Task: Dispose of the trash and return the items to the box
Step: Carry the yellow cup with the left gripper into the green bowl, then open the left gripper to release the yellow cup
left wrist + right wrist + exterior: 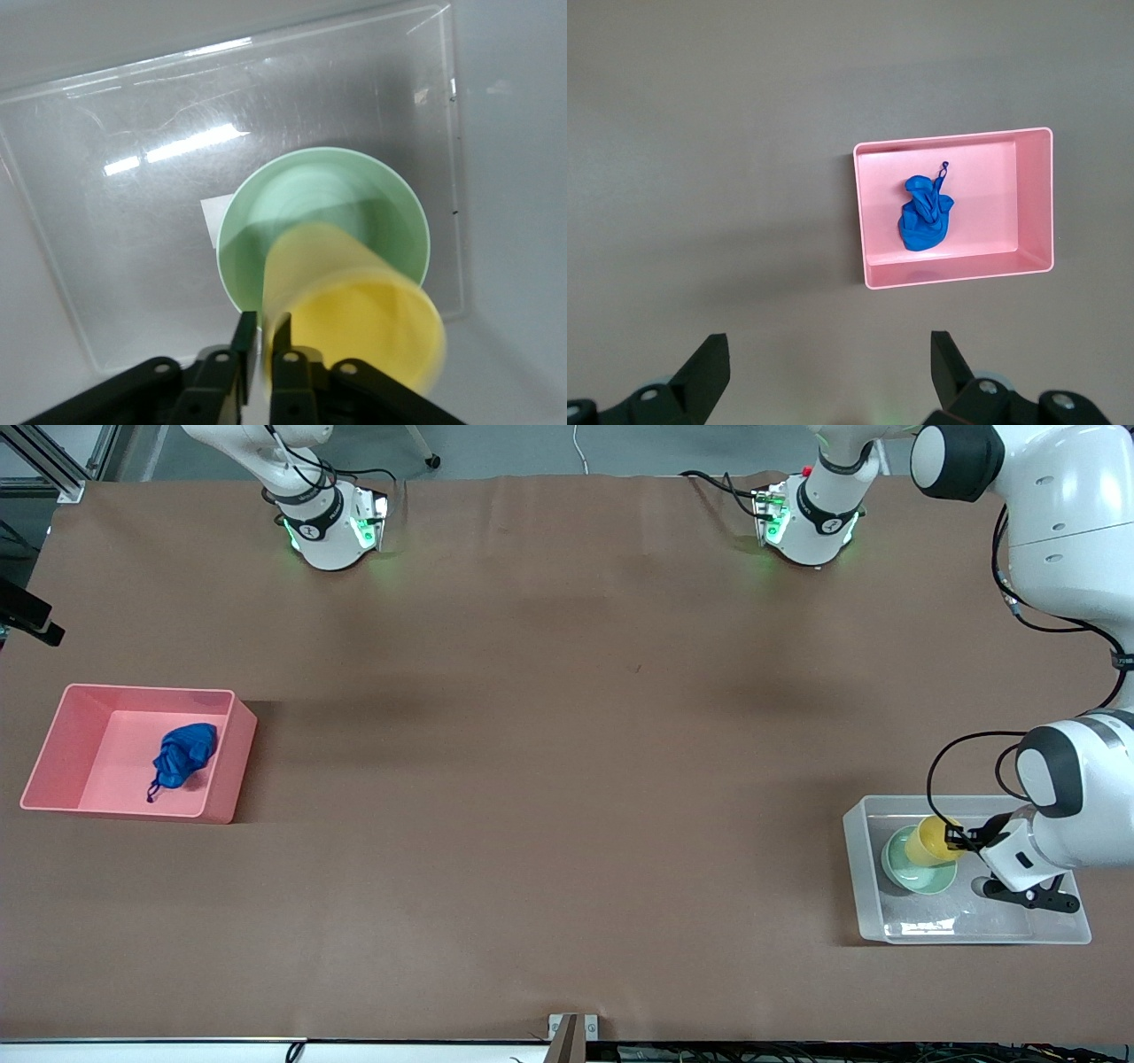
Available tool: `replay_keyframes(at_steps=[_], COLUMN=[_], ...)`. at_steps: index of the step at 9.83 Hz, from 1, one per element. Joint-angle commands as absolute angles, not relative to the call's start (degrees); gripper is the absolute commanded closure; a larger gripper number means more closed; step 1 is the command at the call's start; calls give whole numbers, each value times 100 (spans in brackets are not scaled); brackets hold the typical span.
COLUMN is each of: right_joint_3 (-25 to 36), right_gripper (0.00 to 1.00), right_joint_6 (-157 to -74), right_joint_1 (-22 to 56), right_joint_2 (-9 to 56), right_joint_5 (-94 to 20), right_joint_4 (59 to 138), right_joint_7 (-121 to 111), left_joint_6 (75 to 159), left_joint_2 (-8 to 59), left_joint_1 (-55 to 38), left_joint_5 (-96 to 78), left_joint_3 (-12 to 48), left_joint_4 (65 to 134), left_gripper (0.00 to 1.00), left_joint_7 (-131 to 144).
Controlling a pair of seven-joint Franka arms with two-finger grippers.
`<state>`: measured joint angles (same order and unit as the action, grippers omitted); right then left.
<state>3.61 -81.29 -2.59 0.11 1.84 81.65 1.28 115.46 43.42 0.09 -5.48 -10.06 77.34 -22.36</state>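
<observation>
My left gripper (955,838) is inside the clear box (864,868), shut on the rim wall of the yellow cup (932,841). The cup is tilted over the mint-green bowl (912,872), which lies on the box's bottom. In the left wrist view one finger (248,332) is outside the cup (354,310) and the other inside it. The bowl (328,195) lies under the cup and partly covers a white square mark (211,217). The blue wad (183,757) lies in the pink bin (106,726). My right gripper (830,354) is open and empty, high over the table.
The pink bin stands at the right arm's end of the table and also shows in the right wrist view (992,177) with the wad (924,217) in it. The clear box (133,177) stands at the left arm's end. Brown table (567,779) lies between them.
</observation>
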Motion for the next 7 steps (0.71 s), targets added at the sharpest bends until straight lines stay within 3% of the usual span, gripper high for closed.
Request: replay_keyframes(at_steps=[1, 4, 7], right_joint_3=[360, 360, 360], right_gripper=[0, 0, 0], right_joint_6=[-8104, -8104, -8095], right_joint_1=[-272, -272, -272], right_joint_2=[-9, -9, -9], right_joint_5=[132, 132, 132], right_joint_4=[8165, 8165, 8165], right_joint_7=[79, 79, 79], left_joint_6=[11610, 11584, 11523], left_joint_2=[4326, 3352, 1904], left_joint_1=[-35, -62, -70], left_joint_5=[-510, -440, -230], left_joint_3=[-1011, -766, -546], left_joint_4=[7655, 7742, 8601], left_gripper=[3, 0, 0], left_joint_7=[-2180, -2153, -1329])
